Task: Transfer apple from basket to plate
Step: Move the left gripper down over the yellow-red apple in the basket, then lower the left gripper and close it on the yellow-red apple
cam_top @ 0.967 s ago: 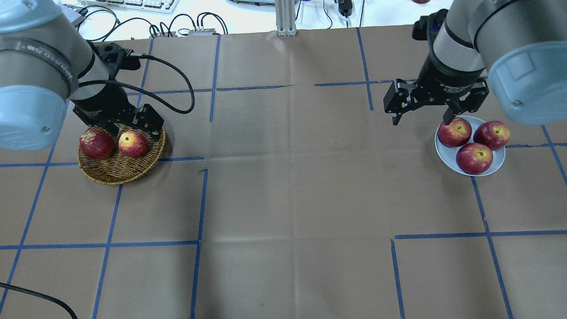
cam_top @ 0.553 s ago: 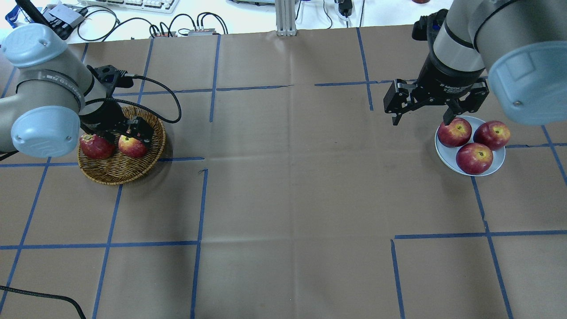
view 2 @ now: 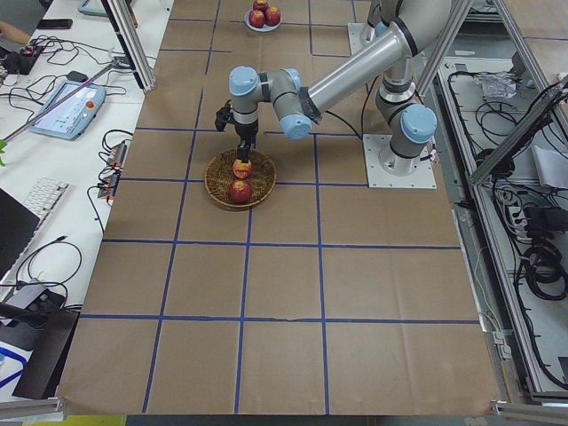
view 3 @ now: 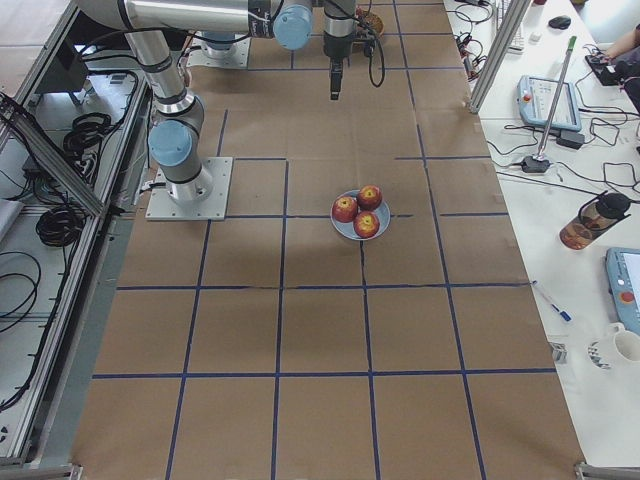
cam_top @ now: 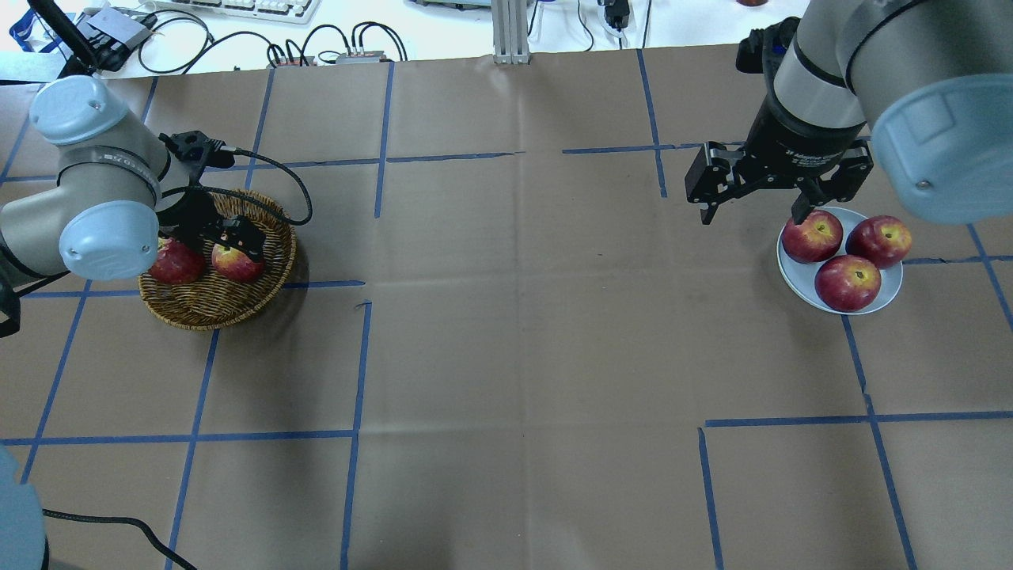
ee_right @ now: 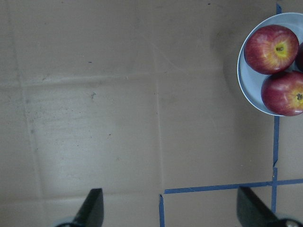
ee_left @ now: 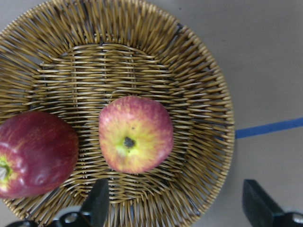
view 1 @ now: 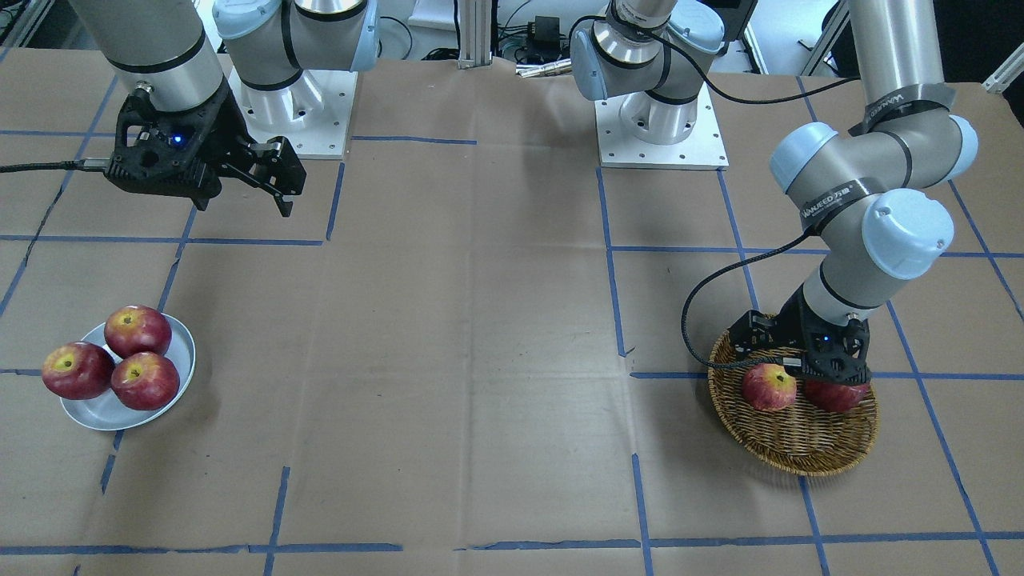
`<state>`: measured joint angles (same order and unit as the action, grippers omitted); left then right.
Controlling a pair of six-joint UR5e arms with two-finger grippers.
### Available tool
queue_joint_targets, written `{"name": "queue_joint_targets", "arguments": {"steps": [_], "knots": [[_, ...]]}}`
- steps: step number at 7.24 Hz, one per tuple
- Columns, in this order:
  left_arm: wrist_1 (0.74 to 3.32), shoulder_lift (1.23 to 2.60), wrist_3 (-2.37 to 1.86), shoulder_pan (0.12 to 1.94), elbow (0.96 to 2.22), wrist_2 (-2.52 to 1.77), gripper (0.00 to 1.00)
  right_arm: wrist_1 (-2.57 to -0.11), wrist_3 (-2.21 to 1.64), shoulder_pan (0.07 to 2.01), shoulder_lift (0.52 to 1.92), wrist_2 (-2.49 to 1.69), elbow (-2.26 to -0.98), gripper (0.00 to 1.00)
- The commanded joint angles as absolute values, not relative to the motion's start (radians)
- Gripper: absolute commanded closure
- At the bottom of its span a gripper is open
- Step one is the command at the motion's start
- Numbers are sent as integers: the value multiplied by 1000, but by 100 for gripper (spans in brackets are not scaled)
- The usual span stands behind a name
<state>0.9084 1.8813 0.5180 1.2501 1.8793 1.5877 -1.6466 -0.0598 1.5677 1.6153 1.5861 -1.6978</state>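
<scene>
Apple [ee_left: 136, 134], round, smooth, in woven wicker basket [ee_left: 199, 71].

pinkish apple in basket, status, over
Left tool open over round woven wicker basket; right tool open near small pale plate. Pinkish yellow-blushed apple ungrasped. Dark red apple beside it.

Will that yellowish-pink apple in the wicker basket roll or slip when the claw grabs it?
The apple is round, so a nudge would probably roll it, though the raised rim of the basket should catch it. Its skin looks smooth, so it might slip unless the jaws close across its widest part.
</scene>
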Motion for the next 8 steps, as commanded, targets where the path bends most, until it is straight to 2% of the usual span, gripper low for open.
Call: {"name": "queue_joint_targets", "arguments": {"steps": [1, 5, 6, 8], "knots": [[851, 1931, 523, 1246, 1867, 1588, 1, -1646, -60, 1568, 1615, 1586, -1698, 0], [833, 1996, 522, 1233, 1855, 1588, 3, -1646, -60, 1568, 1615, 1586, -1698, 0], [833, 2000, 522, 1230, 1855, 1585, 9, -1646, -60, 1568, 1615, 1586, -1698, 0], [833, 2016, 512, 1230, 1855, 1586, 15, -1646, -60, 1568, 1615, 1586, -1698, 0]]}}
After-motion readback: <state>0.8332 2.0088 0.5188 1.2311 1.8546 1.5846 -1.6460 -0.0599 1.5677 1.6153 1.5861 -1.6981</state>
